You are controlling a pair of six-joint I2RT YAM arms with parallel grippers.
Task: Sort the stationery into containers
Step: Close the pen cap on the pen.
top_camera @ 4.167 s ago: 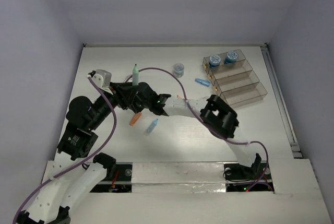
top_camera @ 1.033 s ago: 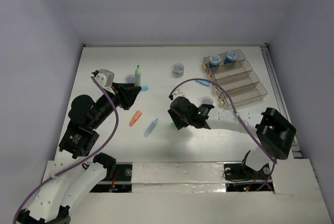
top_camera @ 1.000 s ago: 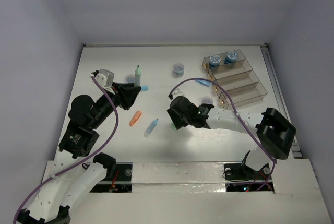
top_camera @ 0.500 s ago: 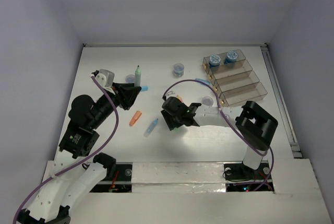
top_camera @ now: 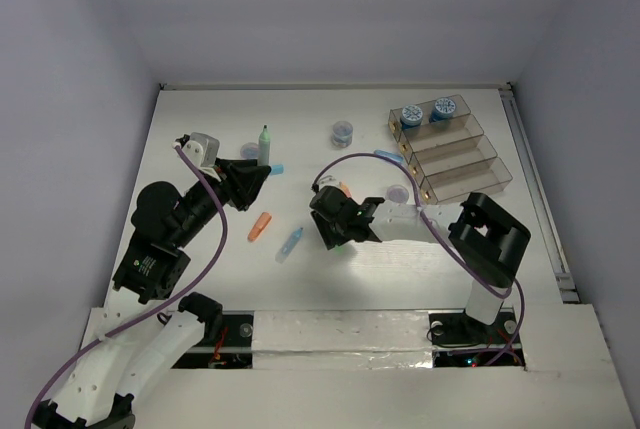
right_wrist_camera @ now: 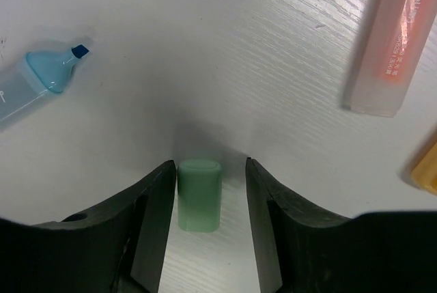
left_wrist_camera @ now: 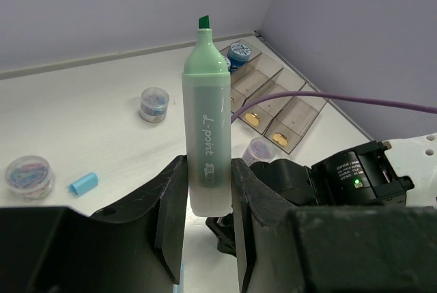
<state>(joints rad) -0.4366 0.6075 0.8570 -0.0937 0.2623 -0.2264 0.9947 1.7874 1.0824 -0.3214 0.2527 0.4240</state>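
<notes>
Now working on the pickup of the green cap (right_wrist_camera: pixel 199 194), probably for closing the green highlighter (left_wrist_camera: pixel 207 115) afterwards. Finding this cap lying on the white table (right_wrist_camera: pixel 205 33), with the stepped rack of clear bins (top_camera: pixel 470 181) well apart, up and to the right of the cap in the top view.

Straddling the cap with the right gripper (right_wrist_camera: pixel 207 204), parted wider than the cap and holding nothing, one pad just beside the cap and the other leaving a clear gap. Gripping the uncapped green highlighter upright in the left gripper (left_wrist_camera: pixel 208 194), clamped on its barrel, well to the left of the cap in the top view.

Advising, for a good grasp:
- Shifting a little away from the wider gap first, so as to be meeting the cap with both pads together and not pushing it sideways.
- Closing slowly, since probably dealing with a small, smooth, round piece, ready to roll or slip out.
- Pinching across the middle of the cap, not at its rounded end.
- Keeping away from the blue highlighter (right_wrist_camera: pixel 31 91), up and left of the cap in the right wrist view, and from the orange highlighter (right_wrist_camera: pixel 392 47), up and right of the cap.
- Lifting straight up only after seeing both pads touching the cap.
</notes>
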